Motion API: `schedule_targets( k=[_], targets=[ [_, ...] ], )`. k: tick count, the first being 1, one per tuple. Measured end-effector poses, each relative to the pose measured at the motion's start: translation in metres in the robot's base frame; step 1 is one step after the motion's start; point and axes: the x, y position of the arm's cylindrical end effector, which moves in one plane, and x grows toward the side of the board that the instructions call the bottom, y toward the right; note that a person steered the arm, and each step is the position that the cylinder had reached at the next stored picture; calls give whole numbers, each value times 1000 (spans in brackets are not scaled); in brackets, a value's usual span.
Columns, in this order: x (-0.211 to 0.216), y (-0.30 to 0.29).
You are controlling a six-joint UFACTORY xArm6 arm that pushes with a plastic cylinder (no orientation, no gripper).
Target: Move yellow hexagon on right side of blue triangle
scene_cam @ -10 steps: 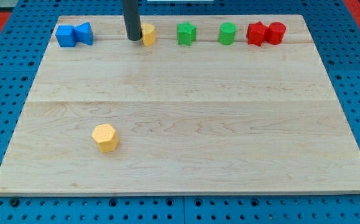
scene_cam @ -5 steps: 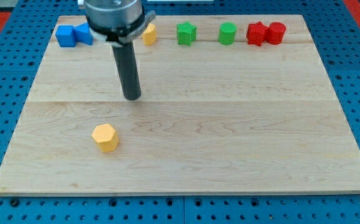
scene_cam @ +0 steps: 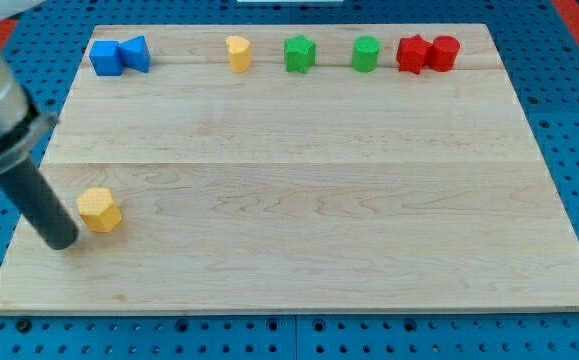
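Note:
The yellow hexagon lies near the board's left edge, low in the view. My tip rests on the board just left of and slightly below it, close to or touching its left side. The blue triangle sits at the view's top left, touching a blue block on its left. The rod slants up to the view's left edge.
Along the top edge stand a second yellow block, a green star-like block, a green cylinder and two red blocks. The wooden board lies on a blue pegboard.
My tip swept from the top row down across the board to the lower left. The yellow hexagon has shifted left, toward the board's left edge.

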Motion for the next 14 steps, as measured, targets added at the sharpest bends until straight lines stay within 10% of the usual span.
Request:
schedule_targets(
  k=[10, 14],
  targets=[
    [-226, 56],
    [-220, 73]
  ],
)
